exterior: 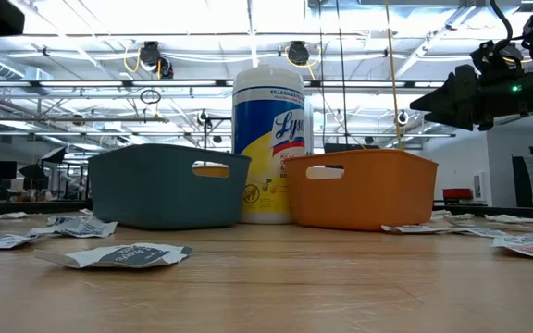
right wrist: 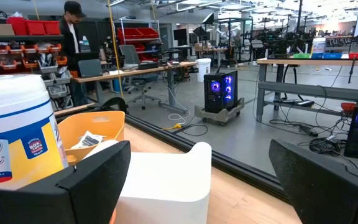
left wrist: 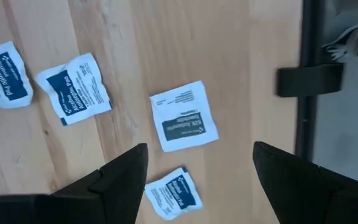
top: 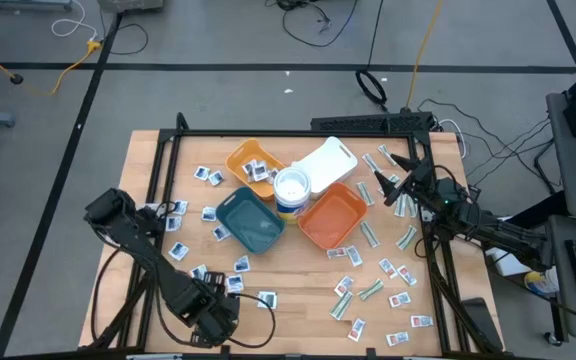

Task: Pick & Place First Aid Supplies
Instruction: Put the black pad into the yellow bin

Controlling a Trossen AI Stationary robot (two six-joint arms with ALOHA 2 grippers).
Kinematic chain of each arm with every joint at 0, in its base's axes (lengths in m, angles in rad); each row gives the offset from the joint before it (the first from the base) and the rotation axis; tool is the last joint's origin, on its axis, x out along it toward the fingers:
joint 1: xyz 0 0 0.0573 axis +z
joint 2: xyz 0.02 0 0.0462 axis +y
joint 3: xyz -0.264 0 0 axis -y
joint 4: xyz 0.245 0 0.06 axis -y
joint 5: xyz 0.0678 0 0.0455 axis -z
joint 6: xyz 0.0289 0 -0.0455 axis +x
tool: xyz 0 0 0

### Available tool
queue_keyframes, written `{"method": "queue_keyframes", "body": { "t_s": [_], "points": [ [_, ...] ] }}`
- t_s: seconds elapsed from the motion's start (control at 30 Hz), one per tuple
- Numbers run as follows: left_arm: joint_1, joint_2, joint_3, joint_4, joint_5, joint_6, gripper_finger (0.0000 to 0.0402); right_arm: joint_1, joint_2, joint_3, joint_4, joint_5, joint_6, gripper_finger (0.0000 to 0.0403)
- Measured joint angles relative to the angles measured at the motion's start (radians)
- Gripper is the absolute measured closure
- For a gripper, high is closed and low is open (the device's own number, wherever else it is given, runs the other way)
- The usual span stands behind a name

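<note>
Beneath the left pincer (left wrist: 194, 180), fingers spread wide and empty, near the front-left corner of the pale wooden surface (top: 298, 290): one white square packet with a dark blue printed panel (left wrist: 184, 124), lying flat just ahead of the fingertips. A second, smaller packet of the same kind (left wrist: 173, 192) lies between the fingers, near the bottom of the frame. Two more blue-marked packets (left wrist: 74, 88) sit apart to one side.

Handling, as judged: thin, flat stock offers little to catch. Centre the fingers over a single packet, descend until the tips meet the wood, then close slowly so that the foil buckles upward into the grip. Keep clear of neighbours to avoid lifting two.

Right pincer (top: 396, 193): fully spread, empty, held above the far-right part of the surface, facing the white rectangular plastic tray (right wrist: 160, 180).

Centre cluster: teal plastic tray (top: 251, 220), orange plastic tray (top: 334, 217), yellow plastic tray (top: 256, 164) already holding a few packets, white round wipe tub (top: 292, 186).

Remaining stock: blue-marked squares scattered left; narrow green-white strips (top: 371, 291) and red-marked white packets (top: 399, 299) scattered right.
</note>
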Motion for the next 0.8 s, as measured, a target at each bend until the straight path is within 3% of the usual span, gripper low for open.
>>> {"method": "queue_keyframes", "body": {
  "t_s": [0.47, 0.8],
  "points": [
    [0.021, 0.149, -0.067, 0.004, -0.004, -0.006, 0.0105, 0.0, 0.0, 0.0, 0.0, 0.0, 0.0, 0.0026],
    [0.025, 0.164, -0.088, 0.093, 0.028, 0.052, 0.0116, 0.0, 0.0, 0.0, 0.0, 0.0, 0.0, 0.0026]
  ]
}}
